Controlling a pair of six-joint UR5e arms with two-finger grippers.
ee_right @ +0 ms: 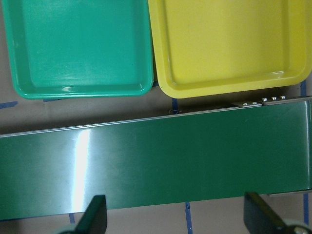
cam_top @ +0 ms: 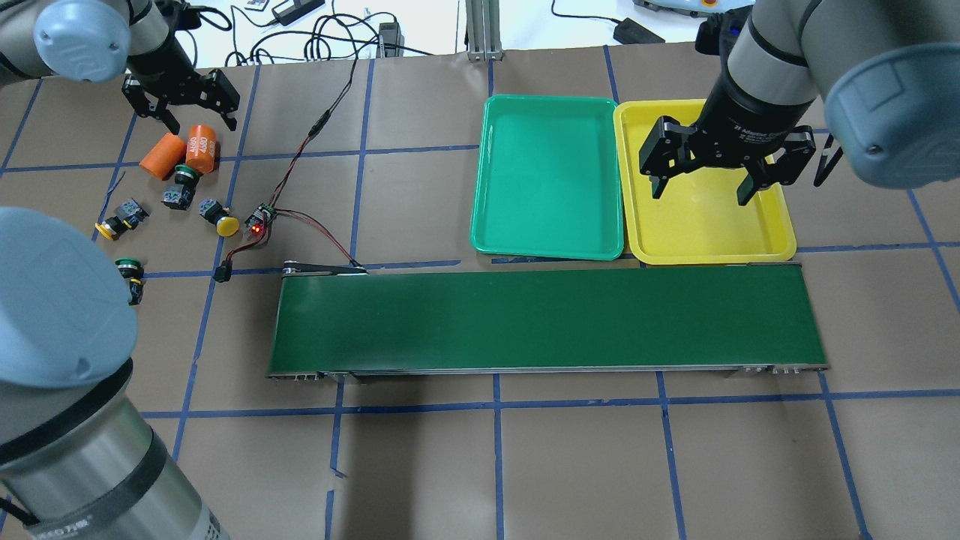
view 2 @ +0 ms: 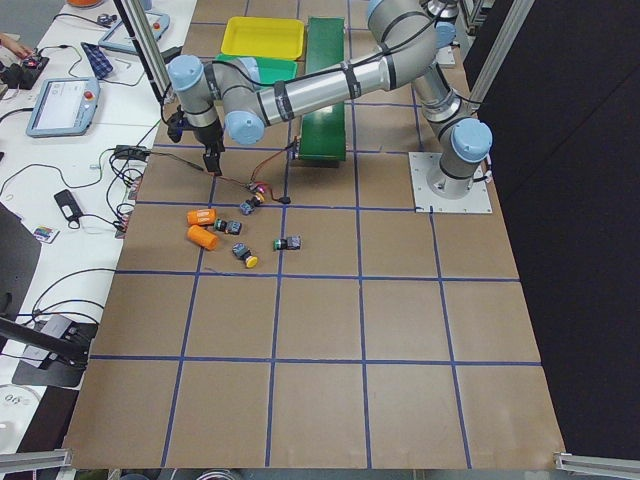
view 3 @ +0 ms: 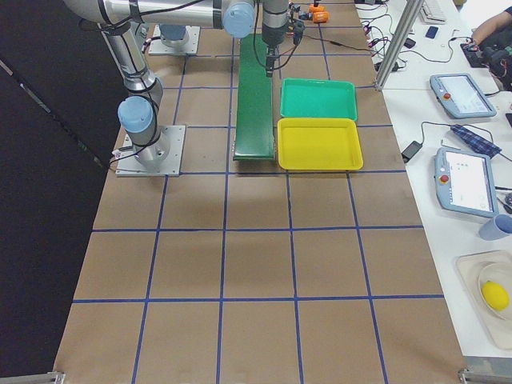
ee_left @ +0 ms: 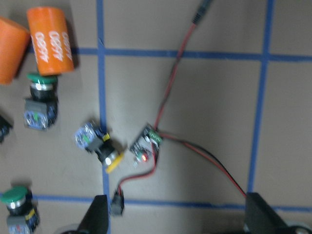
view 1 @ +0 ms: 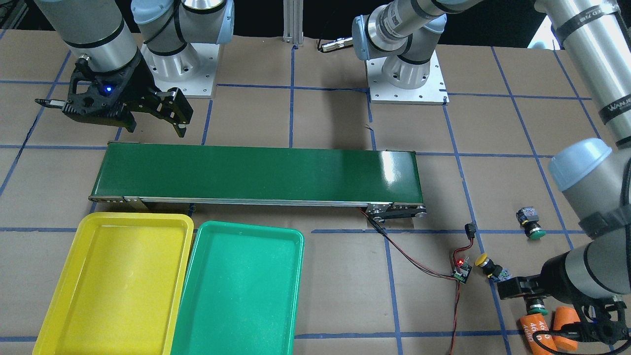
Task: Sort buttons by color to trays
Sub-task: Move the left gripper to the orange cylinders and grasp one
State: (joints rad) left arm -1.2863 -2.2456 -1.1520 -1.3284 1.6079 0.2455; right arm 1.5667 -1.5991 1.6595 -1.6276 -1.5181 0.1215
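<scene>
Four buttons lie loose at my left end of the table. A green-capped button (cam_top: pixel 180 187) sits beside two orange cylinders, a yellow-capped button (cam_top: pixel 218 218) near the small circuit board, another yellow button (cam_top: pixel 118 222) further out, and a second green button (cam_top: pixel 131 271) nearest my base. My left gripper (cam_top: pixel 187 116) hangs open above the cylinders; in its wrist view the fingers (ee_left: pixel 97 217) frame the small circuit board. My right gripper (cam_top: pixel 701 193) is open and holds nothing over the green belt. The green tray (cam_top: pixel 547 180) lies next to it.
A long dark-green conveyor belt (cam_top: pixel 547 319) runs alongside the trays. Two orange cylinders (cam_top: pixel 184 150) lie by the buttons. A circuit board (cam_top: pixel 262 217) with a red light and red-black wires (cam_top: pixel 315 232) sits near the belt's end.
</scene>
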